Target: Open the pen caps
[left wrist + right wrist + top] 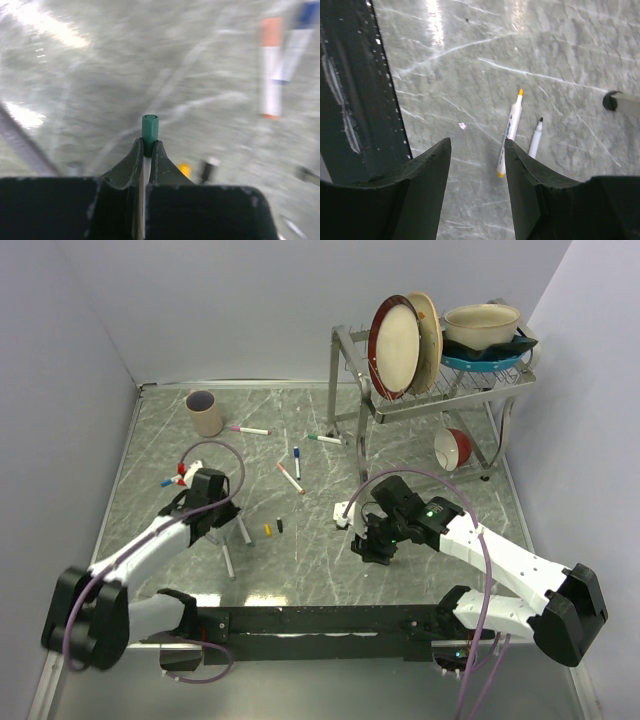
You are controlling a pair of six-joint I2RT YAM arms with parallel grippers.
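Left claw pressed together on a white pen just under its green cap, cap still on. Right claw spread, empty, above the surface. Yellow cap and black cap lie loose mid-surface. Pink-capped pen, blue-capped pen and others behind likely remain.

Two robot arms: left arm, right arm. One cup. One rack. Two plates. Three bowls: cream bowl, blue bowl, red bowl. Six caps sit on pens: pink cap, green cap, blue cap, orange cap, second green cap, second blue cap. Two loose caps: yellow cap, black cap. Two bare pens
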